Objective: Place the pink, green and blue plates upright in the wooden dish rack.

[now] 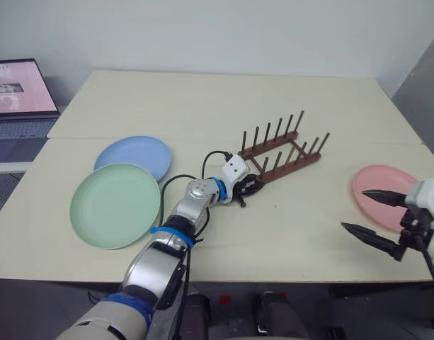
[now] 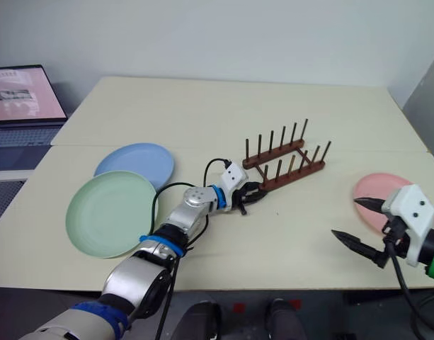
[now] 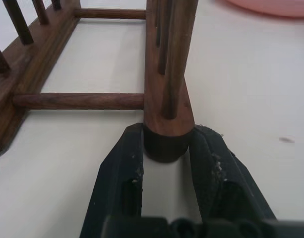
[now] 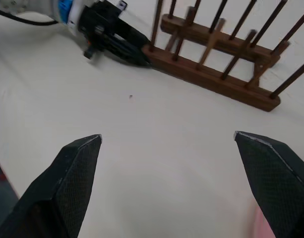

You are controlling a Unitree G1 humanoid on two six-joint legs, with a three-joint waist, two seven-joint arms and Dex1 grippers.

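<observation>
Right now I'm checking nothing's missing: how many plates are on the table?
3. The blue plate and green plate lie flat on the left, overlapping. The pink plate lies flat on the right, beside the right gripper. None is in the rack.

head stereo overlooking table [image 1: 224, 234], wrist close-ups

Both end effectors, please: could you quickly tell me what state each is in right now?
Left end effector: closed on the end of the wooden dish rack's near rail.
Right end effector: open, holding nothing.
</observation>
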